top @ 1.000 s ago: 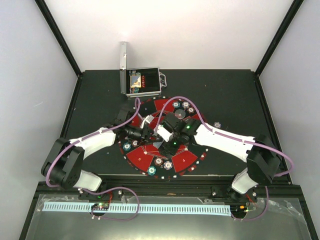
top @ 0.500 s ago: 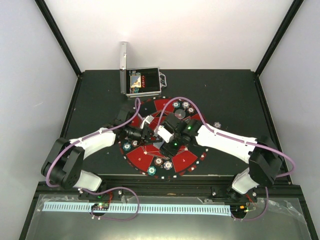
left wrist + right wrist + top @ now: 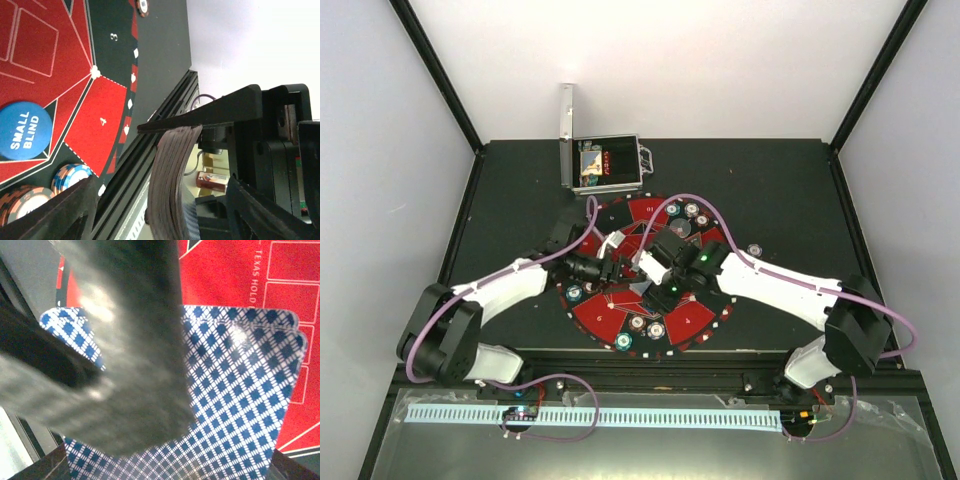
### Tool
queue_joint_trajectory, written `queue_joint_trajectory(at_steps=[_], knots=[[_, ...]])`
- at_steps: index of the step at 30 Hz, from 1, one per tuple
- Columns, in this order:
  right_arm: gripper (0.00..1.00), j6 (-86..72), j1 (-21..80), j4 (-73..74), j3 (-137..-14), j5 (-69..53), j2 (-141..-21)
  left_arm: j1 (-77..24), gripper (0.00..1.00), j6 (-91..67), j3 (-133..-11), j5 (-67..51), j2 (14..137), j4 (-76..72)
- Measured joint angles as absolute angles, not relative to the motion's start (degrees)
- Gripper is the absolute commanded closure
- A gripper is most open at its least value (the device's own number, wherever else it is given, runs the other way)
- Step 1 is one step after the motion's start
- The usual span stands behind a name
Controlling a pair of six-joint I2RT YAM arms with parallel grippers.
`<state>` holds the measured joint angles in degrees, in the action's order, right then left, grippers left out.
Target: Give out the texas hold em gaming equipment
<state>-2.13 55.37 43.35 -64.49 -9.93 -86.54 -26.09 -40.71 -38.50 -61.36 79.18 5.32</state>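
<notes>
Blue-and-white checked backs fill the right wrist view, where the deck of playing cards (image 3: 235,390) reaches across the gap between the right fingers (image 3: 215,107). One black finger lies across the end edges of the deck's cards and the deck bows a little, so those fingers look clenched on it. The left fingers (image 3: 50,210) stand released, one on either side of the deck's edge, with a gap on each side. Both pairs of fingers meet above the middle of the round red-and-black mat (image 3: 690,318). Just beyond the left fingers, flat on the mat, lies a blue SMALL BLIND disc (image 3: 24,131). Close beside it stand a blue-and-white striped chip stack (image 3: 70,176) and a brown-and-orange chip stack (image 3: 22,202). More chip stacks sit round the mat's rim, away from both pairs of fingers. A lone chip (image 3: 755,249) rests on the black worktop (image 3: 790,180), out past the right fingers. Beyond both pairs of fingers, a silver metal case (image 3: 610,168) stands open.
</notes>
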Motion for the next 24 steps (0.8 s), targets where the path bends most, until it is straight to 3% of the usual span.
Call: queue_joint_trajectory(at_steps=[4,11,24], knots=[[0.41,-3.0,55.4,43.4,-63.4,-8.4,-85.2,-24.7,0.15,-38.1,-37.8,-58.7,76.1,7.8],[0.41,-3.7,55.4,44.0,-61.9,-7.4,-83.6,-23.3,0.12,-32.1,-37.5,-53.3,68.1,11.8],[0.41,-3.5,56.8,44.5,-61.9,-7.3,-83.3,-27.1,0.14,-23.9,-44.1,-55.7,79.9,18.5]])
